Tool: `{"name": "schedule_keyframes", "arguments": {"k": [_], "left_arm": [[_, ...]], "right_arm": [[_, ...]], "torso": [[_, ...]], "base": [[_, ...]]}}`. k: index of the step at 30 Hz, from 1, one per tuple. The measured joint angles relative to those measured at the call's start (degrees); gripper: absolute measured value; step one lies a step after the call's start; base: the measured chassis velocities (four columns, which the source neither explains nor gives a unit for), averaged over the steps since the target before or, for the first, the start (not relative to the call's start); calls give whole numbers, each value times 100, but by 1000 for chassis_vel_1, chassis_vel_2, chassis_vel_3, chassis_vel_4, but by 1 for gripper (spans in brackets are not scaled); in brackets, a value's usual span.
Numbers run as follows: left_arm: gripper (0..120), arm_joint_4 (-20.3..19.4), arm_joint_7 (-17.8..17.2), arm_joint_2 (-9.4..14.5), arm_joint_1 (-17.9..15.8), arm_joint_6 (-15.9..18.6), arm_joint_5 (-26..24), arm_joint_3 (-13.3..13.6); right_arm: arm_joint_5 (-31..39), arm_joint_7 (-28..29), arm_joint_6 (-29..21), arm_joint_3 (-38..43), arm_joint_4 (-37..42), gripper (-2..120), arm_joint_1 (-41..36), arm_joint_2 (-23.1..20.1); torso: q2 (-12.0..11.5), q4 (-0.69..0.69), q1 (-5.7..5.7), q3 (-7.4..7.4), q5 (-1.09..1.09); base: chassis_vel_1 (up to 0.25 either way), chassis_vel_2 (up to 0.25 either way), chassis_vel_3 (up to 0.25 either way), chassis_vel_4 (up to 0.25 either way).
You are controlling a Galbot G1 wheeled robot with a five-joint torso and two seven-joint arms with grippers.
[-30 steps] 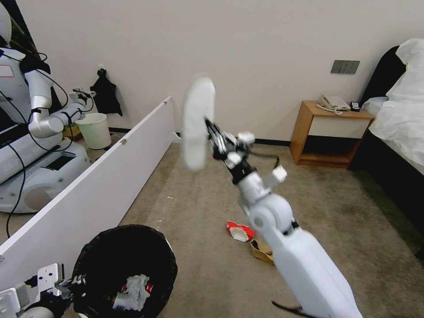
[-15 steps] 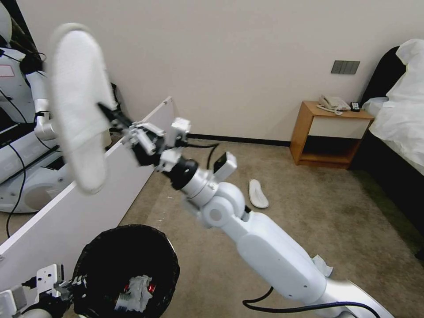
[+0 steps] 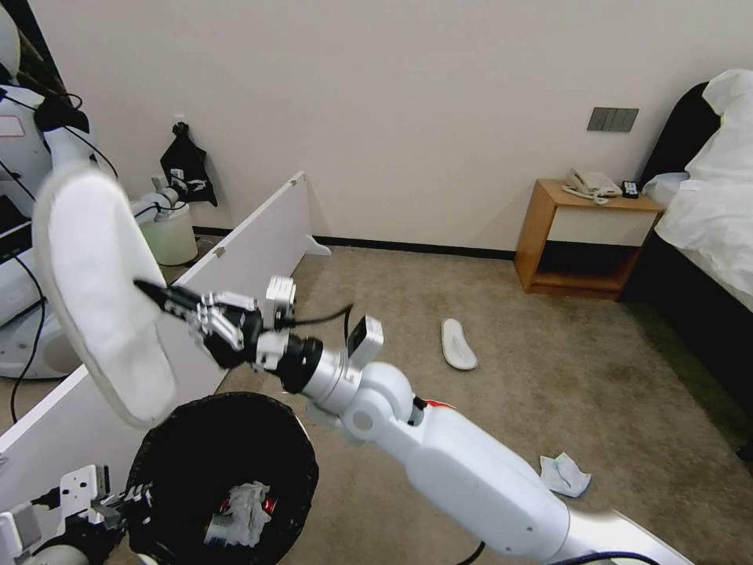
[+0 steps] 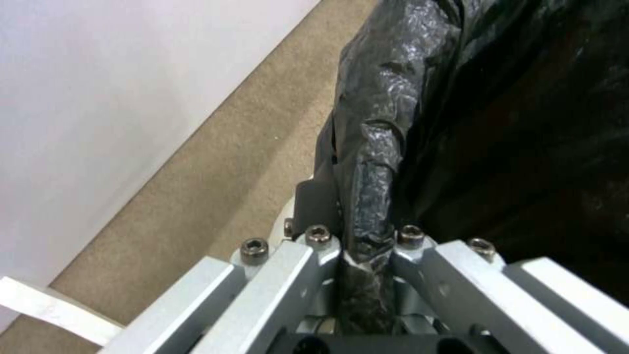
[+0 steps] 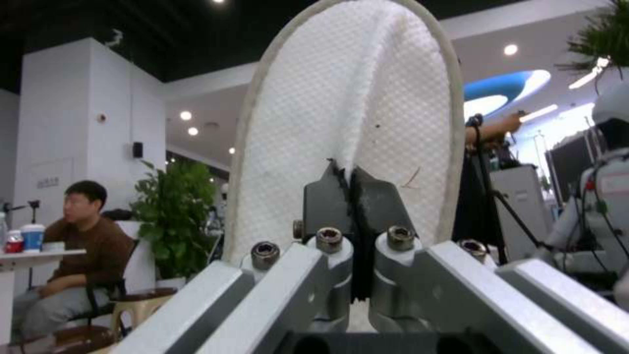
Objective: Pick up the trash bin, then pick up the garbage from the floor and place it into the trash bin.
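Note:
The trash bin, white with a black bag over its rim, stands at the lower left. My left gripper is shut on its rim, and the left wrist view shows the black bag pinched between the fingers. My right gripper is shut on a white slipper, held upright just above the bin's left side. In the right wrist view the slipper stands clamped in the right gripper. Tissue and a can lie inside the bin. A second slipper and a crumpled tissue lie on the carpet.
A long white board runs along the left of the bin. Beyond it stand another robot and a plain off-white bin. A wooden bedside table and a bed are at the right. A red scrap peeks from behind my right arm.
My right arm has swung the slipper from the middle of the view to the left, then down to just above the bin. The left gripper and the bin have stayed put.

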Motion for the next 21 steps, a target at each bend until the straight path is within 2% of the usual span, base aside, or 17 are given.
{"name": "schedule_keyframes", "arguments": {"k": [21], "left_arm": [[2,-36,-3,26,-3,-5,-114,-27]], "right_arm": [[-315,-243,244,-312,-643,0,-278,-33]], "torso": [[0,1,0,0,0]], "base": [[0,0,0,0]]}}
